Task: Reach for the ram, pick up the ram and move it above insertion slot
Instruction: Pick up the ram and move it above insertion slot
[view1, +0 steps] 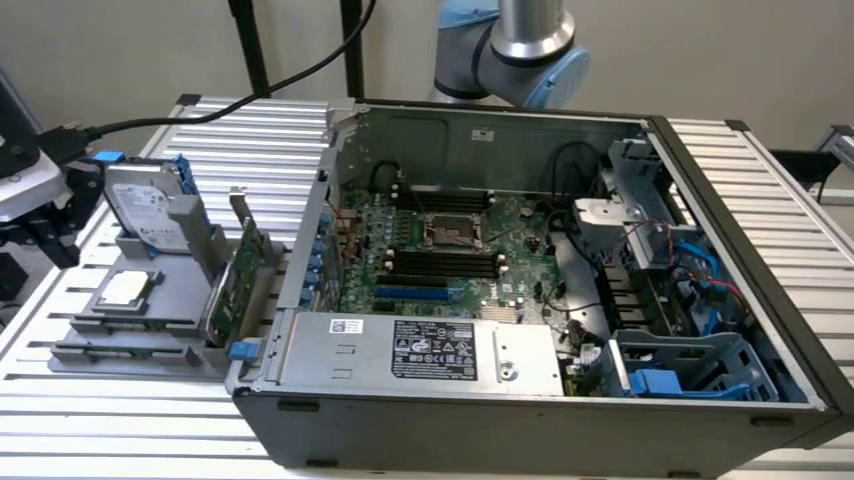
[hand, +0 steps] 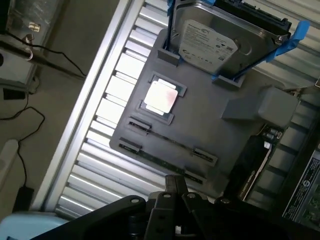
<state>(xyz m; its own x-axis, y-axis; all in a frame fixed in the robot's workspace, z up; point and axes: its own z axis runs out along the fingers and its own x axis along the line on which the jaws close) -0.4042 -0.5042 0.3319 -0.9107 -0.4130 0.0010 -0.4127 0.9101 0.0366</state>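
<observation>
Landmark: gray holder | ram – stands on its long edge in the holder's slot farthest from the hard drive, past the CPU | your gripper – hovers over the holder's ram-side edge, fingers clenched, grasping nothing | open computer case just beside the holder, on the exterior view's right

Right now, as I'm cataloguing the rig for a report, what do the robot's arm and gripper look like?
The arm is a silver-grey metal tube with rounded joints capped in light blue. The gripper is matte black, with an angular housing that narrows to a slim dark tip.
</observation>
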